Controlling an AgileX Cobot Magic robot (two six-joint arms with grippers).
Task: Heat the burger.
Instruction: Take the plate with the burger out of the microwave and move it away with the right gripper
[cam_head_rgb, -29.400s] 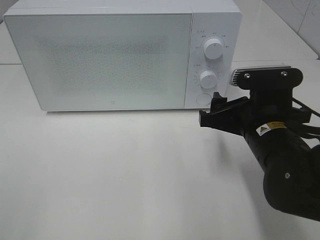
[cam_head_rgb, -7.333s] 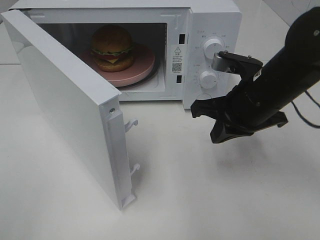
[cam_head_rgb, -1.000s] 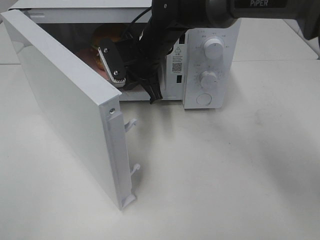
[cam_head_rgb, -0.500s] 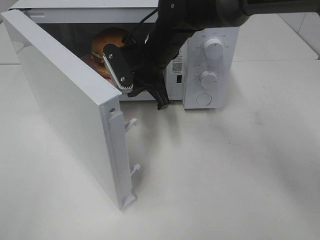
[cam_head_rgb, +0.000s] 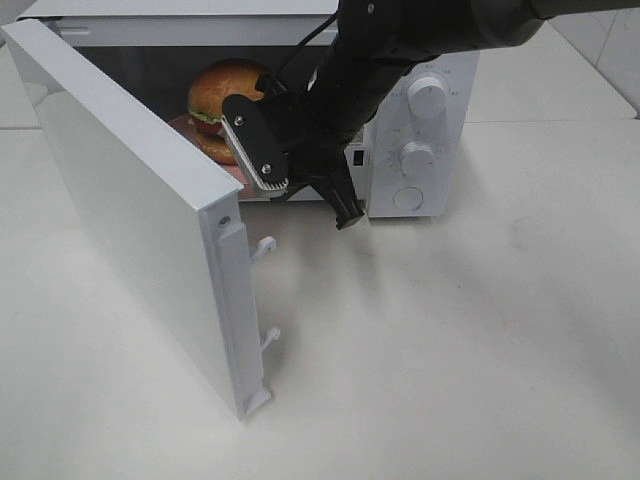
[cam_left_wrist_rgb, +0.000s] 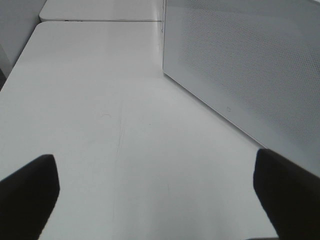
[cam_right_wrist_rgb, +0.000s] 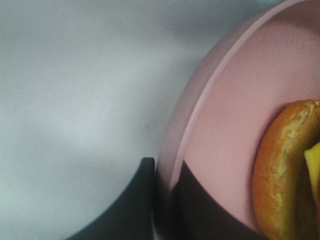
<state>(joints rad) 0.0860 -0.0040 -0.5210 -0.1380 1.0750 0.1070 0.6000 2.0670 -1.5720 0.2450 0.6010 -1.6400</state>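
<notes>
- The burger (cam_head_rgb: 226, 88) sits on the pink plate (cam_head_rgb: 188, 124). Over the last second the right arm has drawn back toward the oven mouth, but it still hides the lower right of the burger; I judge the plate is being pulled out.
- The bun is glossy golden-brown and domed, with frilly green lettuce; the wrist view shows a yellow cheese corner.
- The plate is round, smooth, matte pink with a raised rim (cam_right_wrist_rgb: 192, 115).
- The right gripper (cam_right_wrist_rgb: 162, 177) has its fingers nearly together, pinching that rim between them.
- The microwave (cam_head_rgb: 420, 120) is a boxy, smooth white shell with two round knobs; its door (cam_head_rgb: 130, 220) stands swung wide, with a fine dotted mesh.
- The left gripper (cam_left_wrist_rgb: 155, 195) is spread fully apart, empty, above the plain white table (cam_head_rgb: 450, 350).
</notes>
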